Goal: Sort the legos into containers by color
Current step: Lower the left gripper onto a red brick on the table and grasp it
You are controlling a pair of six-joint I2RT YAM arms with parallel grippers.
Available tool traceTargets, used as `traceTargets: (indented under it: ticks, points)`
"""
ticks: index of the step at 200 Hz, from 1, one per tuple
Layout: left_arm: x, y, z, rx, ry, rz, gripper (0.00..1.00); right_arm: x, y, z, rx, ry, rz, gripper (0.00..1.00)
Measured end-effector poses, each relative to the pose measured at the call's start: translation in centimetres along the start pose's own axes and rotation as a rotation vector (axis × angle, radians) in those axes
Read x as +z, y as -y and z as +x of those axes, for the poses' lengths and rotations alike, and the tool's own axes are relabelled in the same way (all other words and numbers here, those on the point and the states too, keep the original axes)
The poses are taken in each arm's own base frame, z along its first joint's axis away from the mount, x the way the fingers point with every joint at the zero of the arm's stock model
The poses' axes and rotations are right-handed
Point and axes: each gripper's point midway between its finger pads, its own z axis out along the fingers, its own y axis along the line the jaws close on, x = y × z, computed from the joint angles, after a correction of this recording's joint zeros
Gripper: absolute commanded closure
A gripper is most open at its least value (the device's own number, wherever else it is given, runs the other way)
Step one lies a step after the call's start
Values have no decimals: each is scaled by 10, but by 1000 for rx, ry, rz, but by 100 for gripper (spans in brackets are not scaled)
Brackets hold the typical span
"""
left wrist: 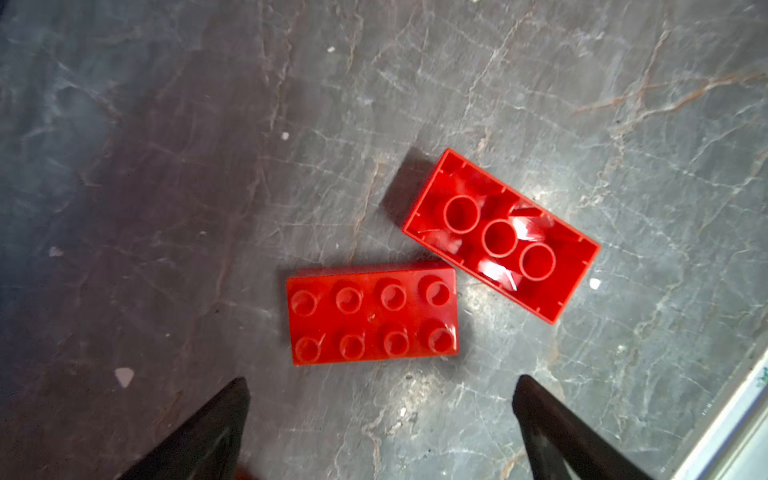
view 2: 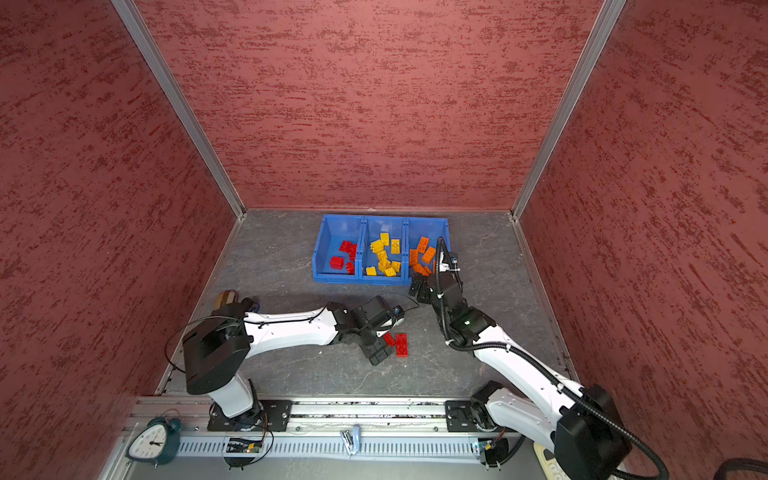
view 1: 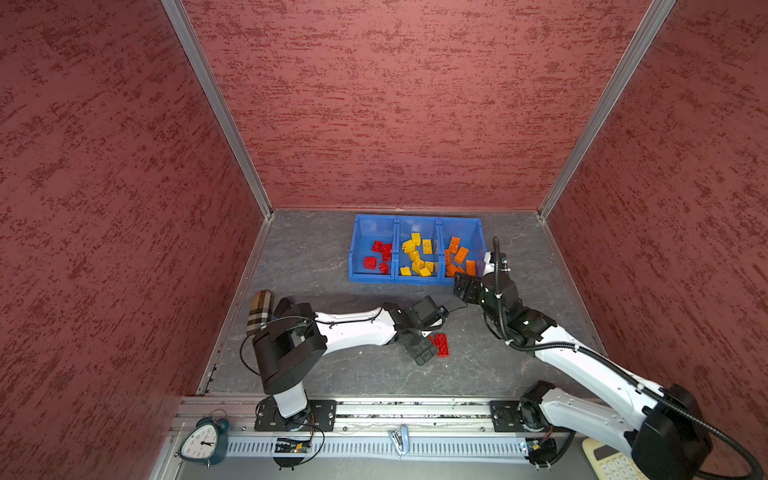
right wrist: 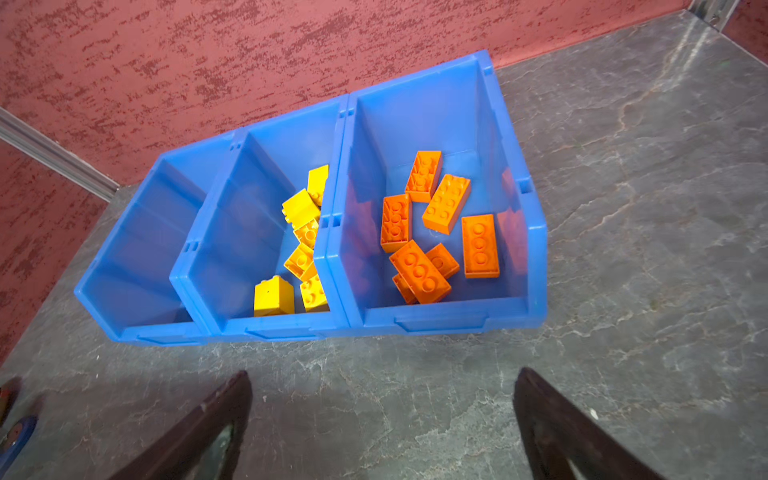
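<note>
Red legos (left wrist: 372,314) lie on the desk (left wrist: 166,166) before our left fingers (left wrist: 208,432), released; our right fingers (right wrist: 208,428) gape empty too.

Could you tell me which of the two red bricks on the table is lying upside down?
The red brick farther from the left gripper: its hollow underside with three rings faces up, while the nearer brick shows eight studs.

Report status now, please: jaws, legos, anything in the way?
Both jaws open, empty. Two red legos loose on table by left jaws, one upside down. Containers hold the rest, sorted by color. Nothing in the way.
</note>
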Motion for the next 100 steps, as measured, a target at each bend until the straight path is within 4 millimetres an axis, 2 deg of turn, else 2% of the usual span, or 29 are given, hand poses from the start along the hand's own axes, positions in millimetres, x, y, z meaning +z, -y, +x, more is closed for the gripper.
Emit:
traceTargets:
  ticks: [11,35,68,100]
  points:
    - [7,1,1,0,-7,-6,2,0,0,-3,8,13,1,1]
    - [18,1,0,1,-13,-35,15,0,1,-6,17,24,5,1]
    - [24,0,-18,4,21,-61,21,-1,-1,-9,24,37,-2,1]
    - [26,-2,-22,4,25,-72,32,-2,-2,-13,29,48,-8,1]
